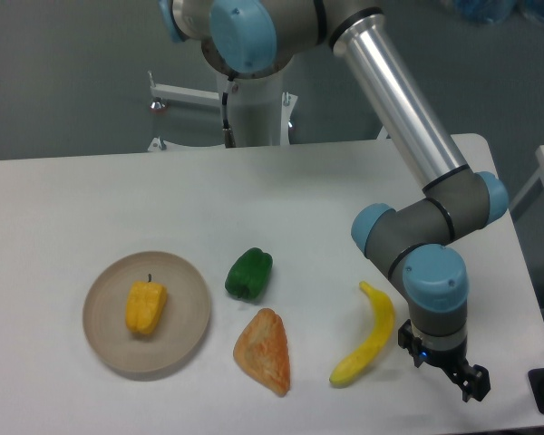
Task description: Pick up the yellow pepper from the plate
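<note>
You have the plate (109, 349) at the far left of the table (72, 208), a round beige dish with a raised rim; the yellow pepper (146, 306) lies inside it, a little toward the plate's 12 o'clock from centre, clear of the rim on all sides; its long axis runs roughly from 12 to 6 o'clock with a slight lean toward 1, and the thin dark stem points up toward 12, away from you and toward the robot's base; nothing touches it.

Move right and you meet the green pepper (249, 274), just beside the plate at about its 2 o'clock, not touching the rim; directly at the green pepper's 6 o'clock lies the pastry (264, 352), an orange-brown triangle with its narrow end toward 5 o'clock, near the pepper but apart from it.

Further right you see the banana (366, 339), curved, its long axis running from 1 to 7 o'clock.

At the far right the arm (408, 118) folds down over the table's near right corner; the gripper (455, 370) hangs at the banana's 4 o'clock, close beside it, well apart from the plate and the yellow pepper; its dark fingers grasp nothing you can see, but whether they are spread or closed you cannot tell from this view.
</note>
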Tool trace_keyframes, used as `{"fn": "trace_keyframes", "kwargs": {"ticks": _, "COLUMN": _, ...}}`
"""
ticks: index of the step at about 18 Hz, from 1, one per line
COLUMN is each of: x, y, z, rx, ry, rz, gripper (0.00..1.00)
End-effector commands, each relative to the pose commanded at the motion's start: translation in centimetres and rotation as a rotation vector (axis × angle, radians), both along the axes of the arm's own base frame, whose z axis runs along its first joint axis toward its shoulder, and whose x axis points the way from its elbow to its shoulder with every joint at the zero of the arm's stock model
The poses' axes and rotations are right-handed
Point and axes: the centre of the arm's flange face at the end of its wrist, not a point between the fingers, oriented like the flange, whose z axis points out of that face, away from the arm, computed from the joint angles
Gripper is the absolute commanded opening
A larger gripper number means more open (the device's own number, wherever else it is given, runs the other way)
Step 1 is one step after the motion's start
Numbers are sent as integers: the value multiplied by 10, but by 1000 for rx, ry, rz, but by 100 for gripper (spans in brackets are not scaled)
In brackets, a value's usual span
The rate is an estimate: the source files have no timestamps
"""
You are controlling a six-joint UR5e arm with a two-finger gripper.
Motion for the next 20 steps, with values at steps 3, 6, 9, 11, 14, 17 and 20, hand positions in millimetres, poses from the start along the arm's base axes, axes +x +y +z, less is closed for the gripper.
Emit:
{"fn": "trace_keyframes", "kwargs": {"ticks": 3, "x": 2, "y": 0, "z": 2, "rx": 2, "ry": -2, "rz": -3, "gripper": 100}}
{"fn": "trace_keyframes", "kwargs": {"ticks": 6, "x": 2, "y": 0, "z": 3, "rx": 2, "ry": -2, "rz": -3, "gripper": 100}}
{"fn": "trace_keyframes", "kwargs": {"ticks": 9, "x": 5, "y": -3, "z": 9, "rx": 2, "ry": -2, "rz": -3, "gripper": 100}}
{"fn": "trace_keyframes", "kwargs": {"ticks": 11, "x": 12, "y": -9, "z": 23, "rx": 7, "ry": -10, "rz": -4, "gripper": 100}}
{"fn": "trace_keyframes", "kwargs": {"ticks": 14, "x": 32, "y": -17, "z": 46, "rx": 29, "ry": -27, "rz": 17, "gripper": 100}}
{"fn": "trace_keyframes", "kwargs": {"ticks": 17, "x": 55, "y": -38, "z": 79, "rx": 20, "ry": -71, "rz": 94, "gripper": 100}}
{"fn": "trace_keyframes", "kwargs": {"ticks": 20, "x": 94, "y": -44, "z": 108, "rx": 48, "ry": -140, "rz": 289, "gripper": 100}}
